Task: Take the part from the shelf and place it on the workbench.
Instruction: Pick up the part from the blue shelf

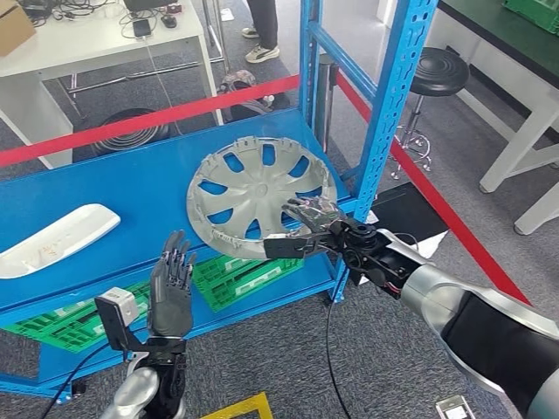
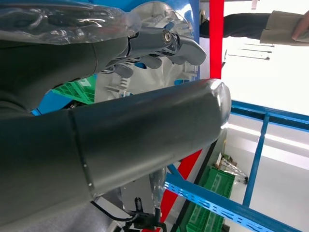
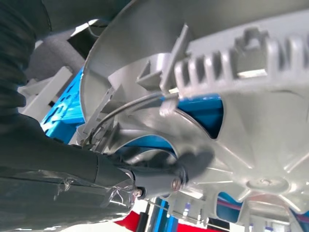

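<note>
left hand (image 1: 170,292) open, fingers spread, in front of shelf (image 1: 99,196); right hand (image 1: 315,229) grips hubcap (image 1: 253,194) rim; right wrist view shows ribbed underside.

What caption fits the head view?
Right hand grips the silver hubcap on the blue shelf; left hand open.

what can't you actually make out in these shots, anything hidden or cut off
- Head view: whether the right hand truly grips the hubcap; its fingers lie over the rim and the underside is hidden.
- Head view: the white part is cut off by the left edge.
- Left wrist view: the left hand covers most of the hubcap.
- Right wrist view: the hubcap runs off the frame, too close to see whole.
- Head view: the green trays sit partly under the shelf.
</note>
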{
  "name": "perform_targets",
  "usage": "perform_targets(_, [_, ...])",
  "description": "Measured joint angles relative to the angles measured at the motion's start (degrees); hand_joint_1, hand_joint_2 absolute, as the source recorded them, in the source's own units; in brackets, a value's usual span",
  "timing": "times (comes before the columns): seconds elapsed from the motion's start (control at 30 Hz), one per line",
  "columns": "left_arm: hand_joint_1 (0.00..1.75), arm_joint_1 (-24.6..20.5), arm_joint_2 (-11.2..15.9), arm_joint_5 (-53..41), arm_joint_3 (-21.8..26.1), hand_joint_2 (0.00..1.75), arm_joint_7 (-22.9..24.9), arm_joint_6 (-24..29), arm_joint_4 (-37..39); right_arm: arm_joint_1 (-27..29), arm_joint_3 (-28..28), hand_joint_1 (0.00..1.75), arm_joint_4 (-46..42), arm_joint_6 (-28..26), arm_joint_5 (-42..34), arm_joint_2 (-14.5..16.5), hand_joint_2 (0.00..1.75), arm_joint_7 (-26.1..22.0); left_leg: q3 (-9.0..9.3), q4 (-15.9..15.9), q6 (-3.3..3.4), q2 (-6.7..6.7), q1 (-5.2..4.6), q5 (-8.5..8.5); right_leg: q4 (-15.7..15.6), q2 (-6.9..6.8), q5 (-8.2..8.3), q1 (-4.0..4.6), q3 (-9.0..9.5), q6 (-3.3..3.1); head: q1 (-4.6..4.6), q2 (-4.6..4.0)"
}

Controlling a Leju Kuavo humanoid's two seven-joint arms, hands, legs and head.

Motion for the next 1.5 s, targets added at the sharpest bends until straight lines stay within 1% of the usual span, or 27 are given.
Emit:
perform_targets(0.23, [0.0, 0.0, 0.0, 0.0, 0.0, 0.0, 0.0, 0.0, 0.0, 0.0, 0.0, 1.75, 0.0, 0.0, 0.0, 0.0, 1.75, 0.0, 0.5, -1.0, -0.08, 0.01, 0.07, 0.45, 0.0, 0.0, -0.02, -0.02, 0.01, 0.03, 0.01, 0.0])
perform_targets(0.3, [0.0, 0.0, 0.0, 0.0, 0.0, 0.0, 0.0, 0.0, 0.0, 0.0, 0.0, 1.75, 0.0, 0.0, 0.0, 0.0, 1.75, 0.0, 1.41, -2.9, -0.25, 0.03, 0.22, 1.26, 0.1, 0.02, -0.09, -0.07, 0.03, 0.11, 0.02, 0.0])
perform_targets(0.33, [0.0, 0.0, 0.0, 0.0, 0.0, 0.0, 0.0, 0.0, 0.0, 0.0, 0.0, 1.75, 0.0, 0.0, 0.0, 0.0, 1.75, 0.1, 2.22, -4.6, -0.45, 0.03, 0.39, 1.79, 0.2, 0.06, -0.18, -0.03, 0.01, 0.23, -0.02, 0.0])
perform_targets(0.37, [0.0, 0.0, 0.0, 0.0, 0.0, 0.0, 0.0, 0.0, 0.0, 0.0, -0.1, 1.75, 0.0, 0.0, 0.0, 0.0, 1.75, 0.1, 3.02, -6.4, -0.32, -0.09, 0.5, 2.22, 0.4, 0.15, -0.33, 0.12, -0.11, 0.44, -0.09, 0.0])
perform_targets(0.43, [0.0, -0.1, -0.1, 0.1, 0.0, 0.0, -0.1, 0.0, 0.1, -0.1, -0.1, 1.75, 0.0, -0.1, -0.1, 0.0, 1.75, 0.3, 4.05, -8.7, 0.45, -0.29, 0.44, 2.32, 0.6, 0.38, -0.48, 0.41, -0.29, 0.97, 0.11, 0.0])
perform_targets(0.47, [0.0, -0.1, -0.2, 0.3, 0.0, 0.0, -0.2, -0.2, 0.2, -0.1, -0.2, 1.75, 0.1, -0.3, -0.3, 0.0, 1.75, 0.4, 4.12, -8.9, 1.04, -0.43, 0.21, 2.16, 0.4, 0.46, -0.45, 0.46, -0.26, 1.25, 0.36, 0.0])
perform_targets(0.5, [0.0, -0.1, -0.2, 0.5, 0.0, 0.0, -0.4, -0.3, 0.2, -0.2, -0.2, 1.75, 0.2, -0.6, -0.6, 0.0, 1.75, 0.4, 4.11, -8.9, 1.32, -0.44, 0.03, 2.03, 0.2, 0.48, -0.36, 0.4, -0.12, 1.45, 0.63, 0.0])
perform_targets(0.57, [0.0, -0.1, -0.2, 0.8, 0.0, 0.0, -0.6, -0.7, 0.4, -0.2, -0.2, 1.75, 0.3, -1.4, -1.4, 0.0, 1.75, 0.3, 4.1, -8.9, 1.49, -0.5, -0.16, 2.04, -0.2, 0.45, -0.27, 0.35, 0.08, 1.68, 0.83, 0.0])
perform_targets(0.97, [0.0, -0.1, -0.3, 1.0, 0.0, 0.0, -0.8, -1.0, 0.4, -0.1, -0.6, 1.75, -2.8, -2.6, -2.8, 0.0, 1.75, 0.4, 4.31, -9.1, 1.54, -0.47, -0.14, 2.09, -0.2, 0.49, -0.29, 0.38, 0.08, 1.7, 0.62, 0.0])
perform_targets(1.27, [0.0, -0.1, -0.2, 0.9, 0.0, 0.0, -1.0, -1.0, 0.6, 0.6, -1.0, 1.75, -8.5, -2.7, -3.7, 0.0, 1.75, 1.2, 4.31, -9.2, 1.54, -0.39, -0.14, 2.09, -0.2, 0.54, -0.29, 0.37, 0.02, 1.7, 0.61, 0.0])
perform_targets(1.5, [0.0, -0.1, -0.2, 0.9, 0.0, 0.0, -1.0, -1.0, 0.6, 1.2, -1.2, 1.75, -11.2, -2.7, -3.7, -0.1, 1.75, 1.3, 4.32, -9.2, 1.54, -0.38, -0.14, 2.09, -0.2, 0.55, -0.29, 0.37, 0.0, 1.7, 0.6, 0.0])
